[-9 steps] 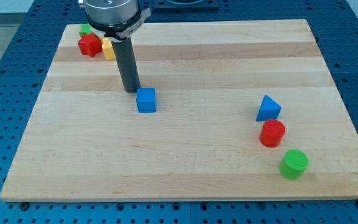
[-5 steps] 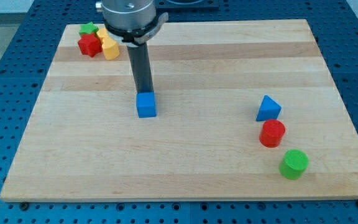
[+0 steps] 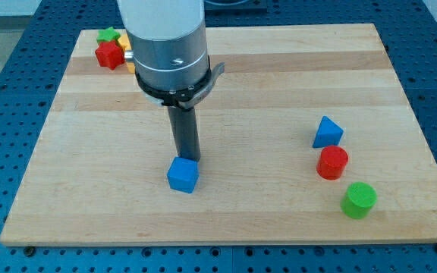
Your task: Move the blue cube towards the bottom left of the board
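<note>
The blue cube lies on the wooden board, left of centre and in the lower half, turned slightly askew. My tip stands right at the cube's top edge, touching it from the side towards the view's top. The dark rod rises from there into the grey arm head, which covers part of the board's upper left.
At the board's top-left corner sit a red block, a green block and a yellow block, partly hidden by the arm. At the right are a blue triangular block, a red cylinder and a green cylinder.
My tip has moved towards the view's bottom, pushing the blue cube down the board and turning it slightly. The other blocks have not moved.
</note>
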